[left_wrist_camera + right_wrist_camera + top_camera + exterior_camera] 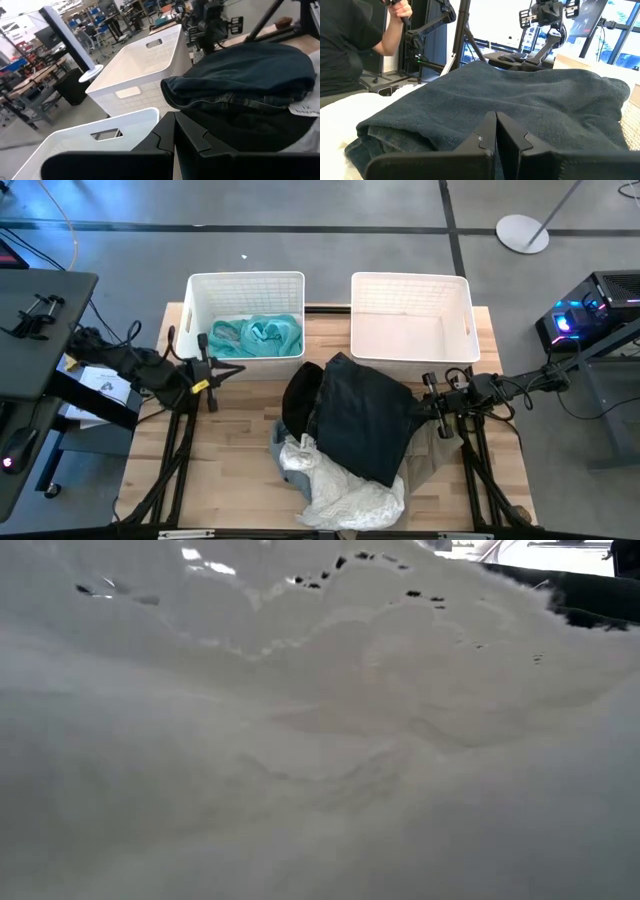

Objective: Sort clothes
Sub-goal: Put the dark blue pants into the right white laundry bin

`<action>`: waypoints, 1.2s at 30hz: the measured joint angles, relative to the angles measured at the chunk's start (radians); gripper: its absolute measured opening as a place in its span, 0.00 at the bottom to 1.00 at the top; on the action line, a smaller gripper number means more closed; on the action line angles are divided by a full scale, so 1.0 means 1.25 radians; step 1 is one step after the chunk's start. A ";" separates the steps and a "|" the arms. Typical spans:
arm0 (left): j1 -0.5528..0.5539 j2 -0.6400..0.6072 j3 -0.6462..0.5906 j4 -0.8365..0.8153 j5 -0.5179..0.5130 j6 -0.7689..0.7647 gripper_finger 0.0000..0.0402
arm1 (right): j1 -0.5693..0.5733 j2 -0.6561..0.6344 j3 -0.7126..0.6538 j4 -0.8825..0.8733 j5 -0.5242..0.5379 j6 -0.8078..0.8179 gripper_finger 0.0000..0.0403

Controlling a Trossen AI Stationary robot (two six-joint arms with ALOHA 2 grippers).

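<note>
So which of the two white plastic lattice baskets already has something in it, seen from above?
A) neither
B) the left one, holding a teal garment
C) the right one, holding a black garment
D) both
B: the teal fabric garment lies inside the left white lattice basket, while the right white lattice basket shows only its bare floor.

You've got a wooden table: two white baskets along its far edge, a clothes pile reaching the near edge.
</note>
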 joint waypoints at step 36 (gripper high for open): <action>-0.006 0.000 0.000 -0.007 0.001 -0.050 0.00 | 0.091 0.542 0.306 0.525 0.114 -0.096 0.00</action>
